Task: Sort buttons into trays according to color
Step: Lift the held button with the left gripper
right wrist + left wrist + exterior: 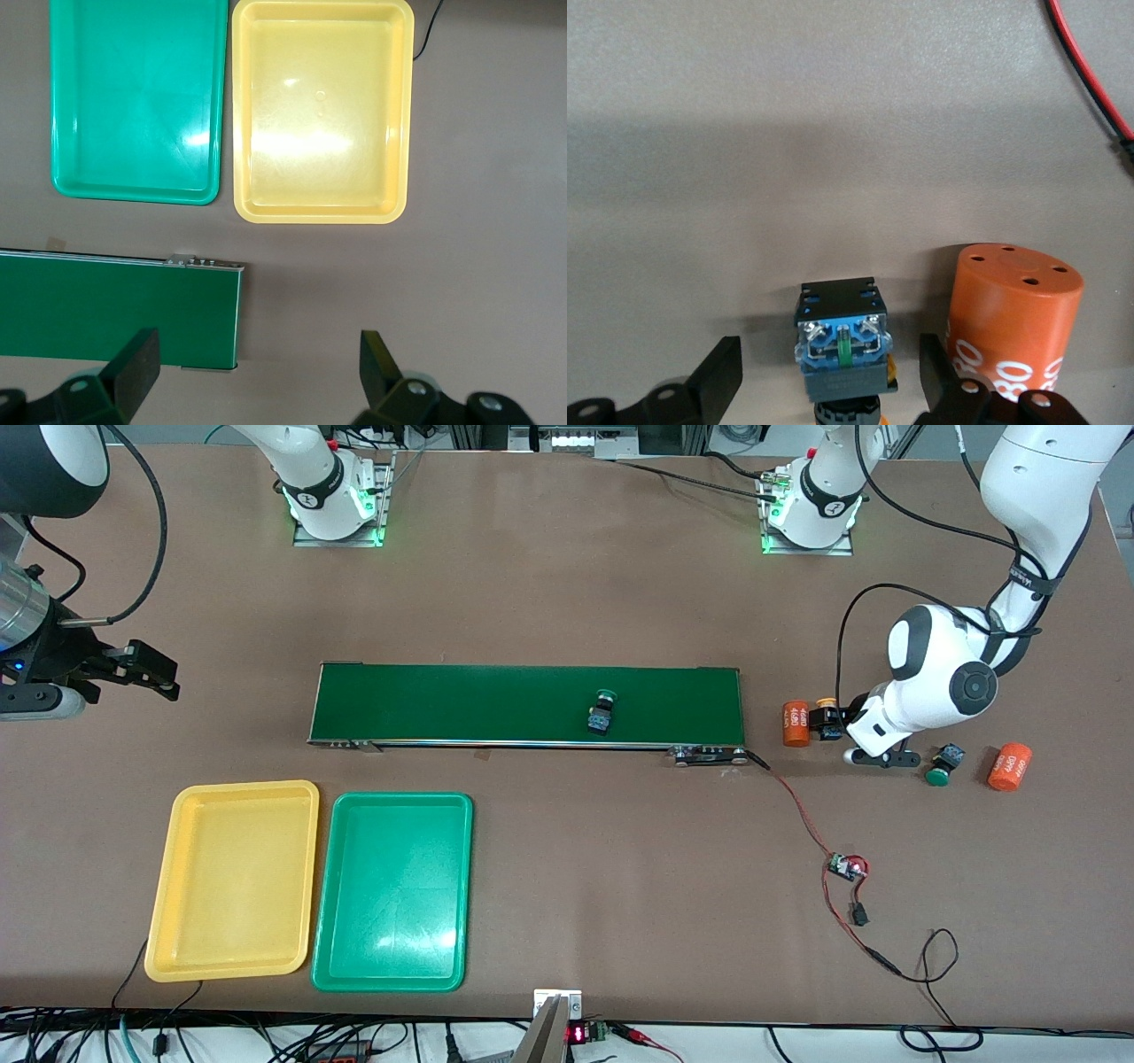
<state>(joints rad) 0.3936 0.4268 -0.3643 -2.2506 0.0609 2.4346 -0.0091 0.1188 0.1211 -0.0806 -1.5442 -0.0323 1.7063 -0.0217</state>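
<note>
Front view: the left arm is bent down from its base at the table's edge, its wrist folded low so that the left gripper (842, 731) is set at table level around a yellow button (828, 718), just beside an orange cylinder (795, 724). Left wrist view: the button's black-and-blue body (842, 341) is seen between the two fingers (718, 372), with a gap on each side; the jaws are open and nothing is gripped. The cylinder (1014, 332) stands close against one finger.

A green button (944, 764) lies on the table at the left arm's end, with a second orange cylinder (1010, 767) beside it. Another green button (602, 713) lies on the conveyor belt (443, 700).

The right arm is held waiting over the table off the belt's end, its right gripper (151, 669) spread open and empty. The yellow tray (232, 881) and green tray (392, 892) are placed side by side, nearer the camera than the belt; both are seen empty in the right wrist view.
</note>
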